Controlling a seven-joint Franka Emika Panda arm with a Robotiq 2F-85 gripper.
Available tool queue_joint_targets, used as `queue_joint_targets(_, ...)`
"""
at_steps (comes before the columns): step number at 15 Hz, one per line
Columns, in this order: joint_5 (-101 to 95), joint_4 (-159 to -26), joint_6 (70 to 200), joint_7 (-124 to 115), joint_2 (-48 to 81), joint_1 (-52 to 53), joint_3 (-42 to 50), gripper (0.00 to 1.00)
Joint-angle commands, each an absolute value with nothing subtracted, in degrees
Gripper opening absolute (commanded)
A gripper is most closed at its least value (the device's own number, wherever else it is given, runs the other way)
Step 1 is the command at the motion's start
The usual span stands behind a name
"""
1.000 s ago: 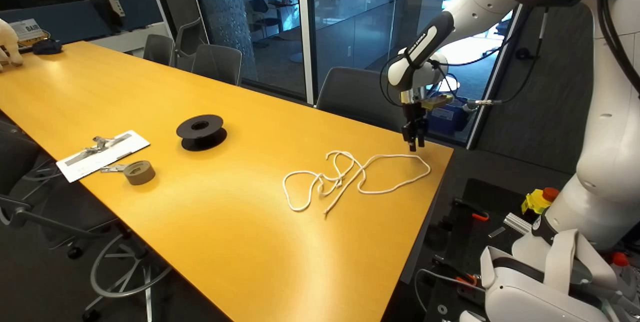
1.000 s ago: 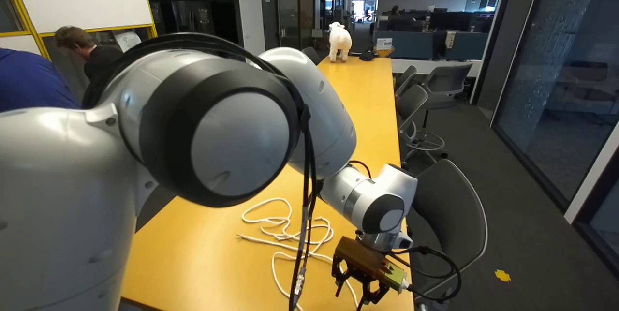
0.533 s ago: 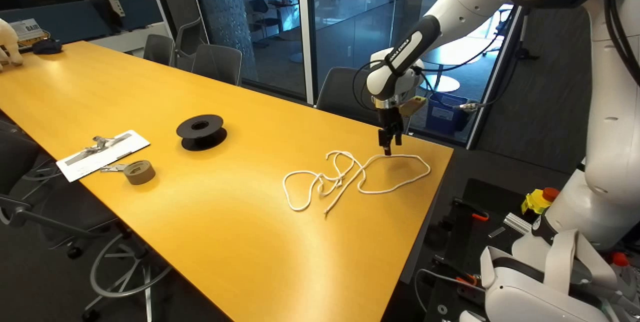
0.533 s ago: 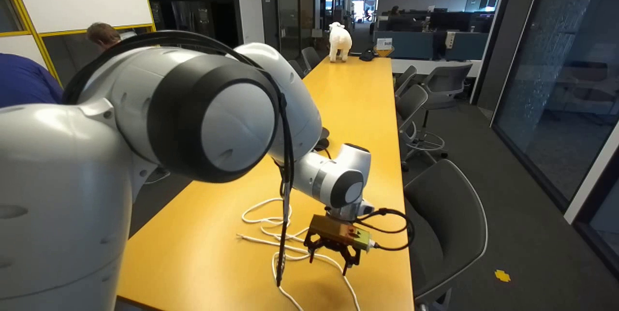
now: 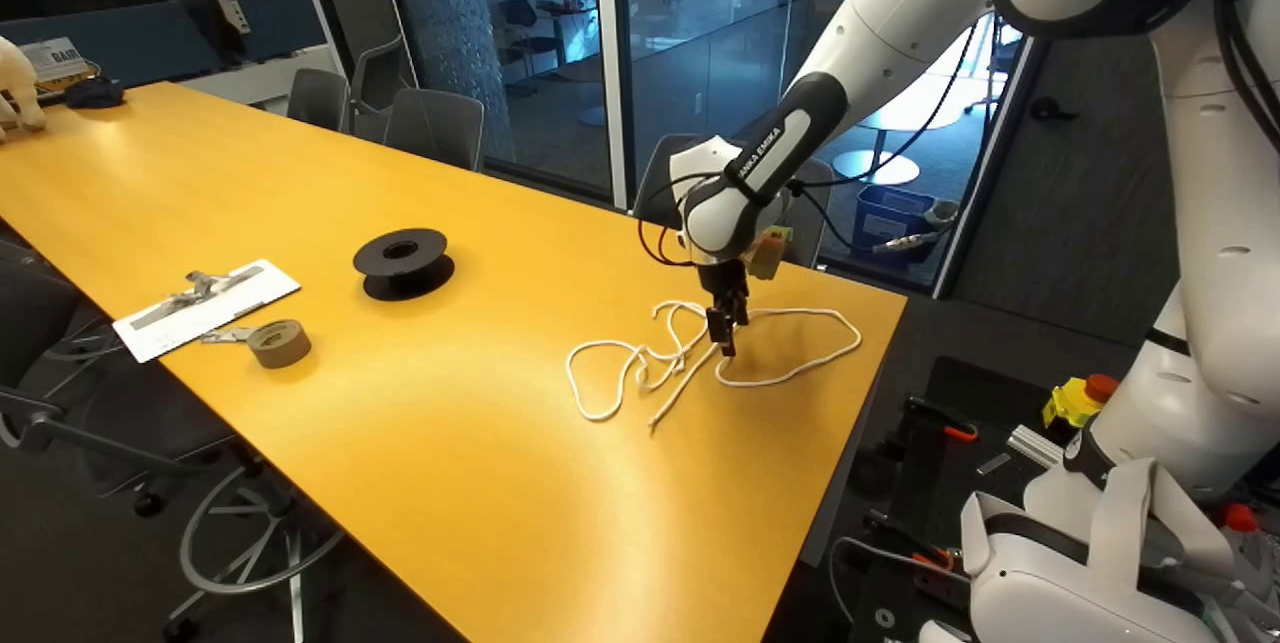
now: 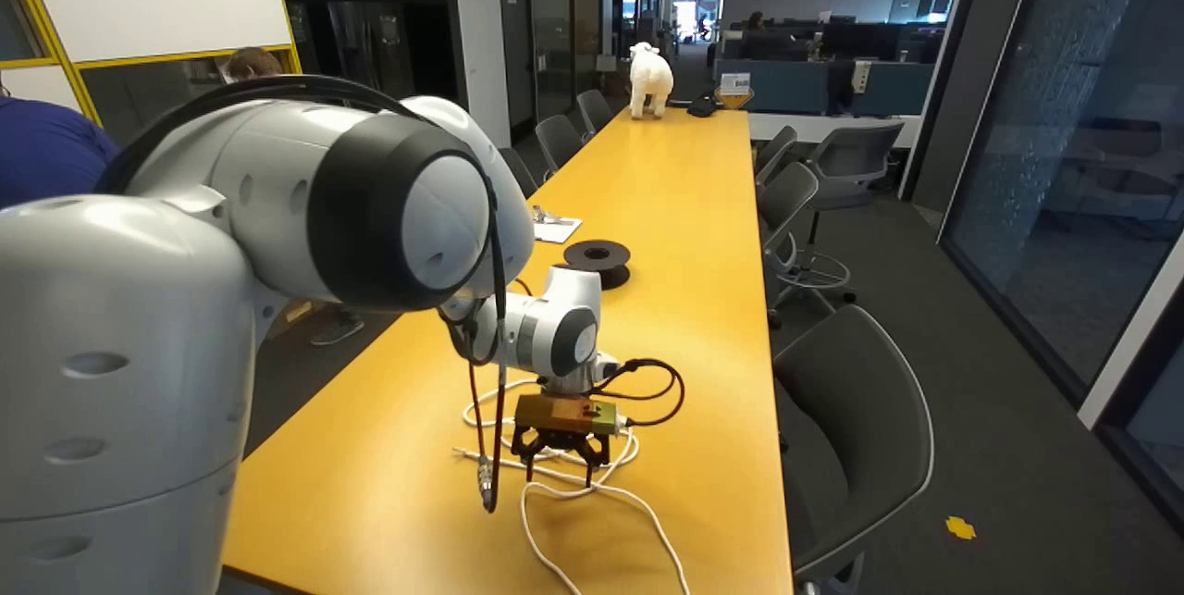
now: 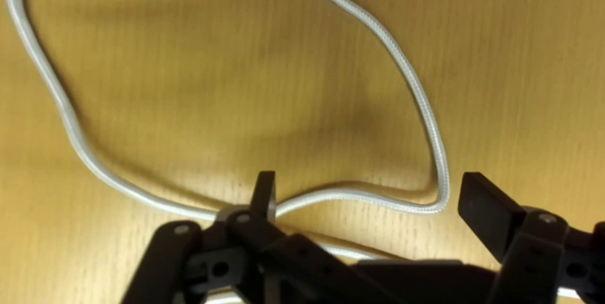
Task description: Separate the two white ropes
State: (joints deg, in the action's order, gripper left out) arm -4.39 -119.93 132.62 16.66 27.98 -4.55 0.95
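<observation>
Two white ropes lie tangled on the yellow table, with a wide loop on one side and a smaller loop on the other in an exterior view. They cross in the middle, and I cannot tell which strand belongs to which rope. They also show in an exterior view. My gripper is open and points down over the crossing strands, and also shows in an exterior view. In the wrist view, a bent rope strand passes between the spread fingers. The gripper's body hides other strands.
A black spool stands on the table. A clipboard and a tape roll lie near the table's side edge. Grey chairs stand along the table. A white headset rests beside the robot base.
My open gripper has moved left in both exterior views, from beside the table's edge to low over the ropes' crossing. The ropes look unmoved. A person in the background has shifted.
</observation>
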Motion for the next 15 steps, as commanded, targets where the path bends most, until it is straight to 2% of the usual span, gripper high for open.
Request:
queue_joint_targets(1,-10.4,-121.1,138.2,18.5,28.0,-2.0,0.0,1.00)
queue_joint_targets(8,-14.0,-122.8,154.9,25.1,29.7,-3.1,-3.0,1.00)
queue_joint_targets(15,-10.7,-121.6,148.7,32.5,30.8,-7.5,-7.0,1.00)
